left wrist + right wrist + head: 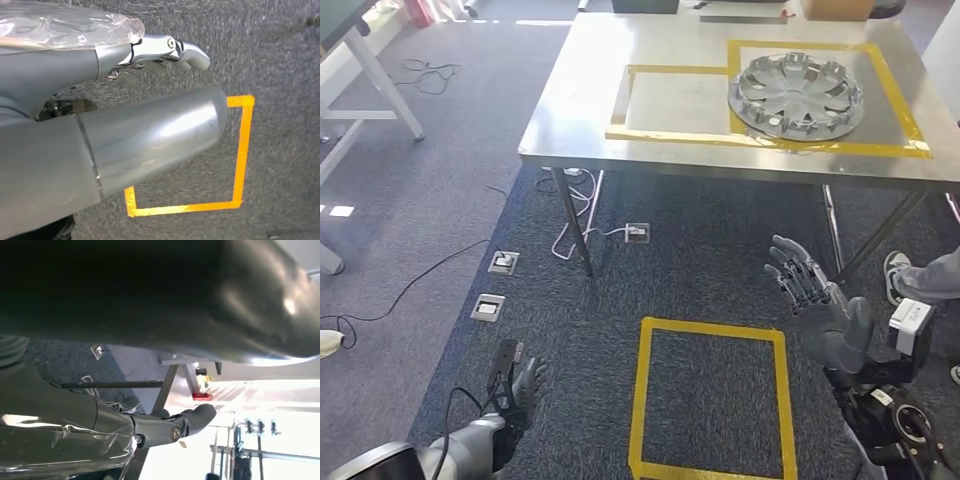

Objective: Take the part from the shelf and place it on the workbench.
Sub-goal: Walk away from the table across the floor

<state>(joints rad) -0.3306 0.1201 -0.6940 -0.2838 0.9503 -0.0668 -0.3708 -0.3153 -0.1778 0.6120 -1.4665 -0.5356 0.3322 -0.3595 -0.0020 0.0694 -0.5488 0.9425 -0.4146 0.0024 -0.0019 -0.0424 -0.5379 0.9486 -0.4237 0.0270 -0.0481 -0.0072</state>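
The left hand (518, 390) was observed low over the carpet, fingers extended, nothing held. The right hand (814, 300) was raised palm-up, fingers spread apart, empty. The part (795, 95) was found lying flat on the workbench (569, 110), well beyond both hands, inside a yellow tape outline (897, 95).

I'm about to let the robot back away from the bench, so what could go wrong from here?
1. The wheel cover overhangs its yellow tape box on the left side, so it may count as misplaced.
2. Cables and floor sockets lie on the carpet to the left; a step there could snag.
3. A person's shoe is near the open right hand; a swing might hit them.
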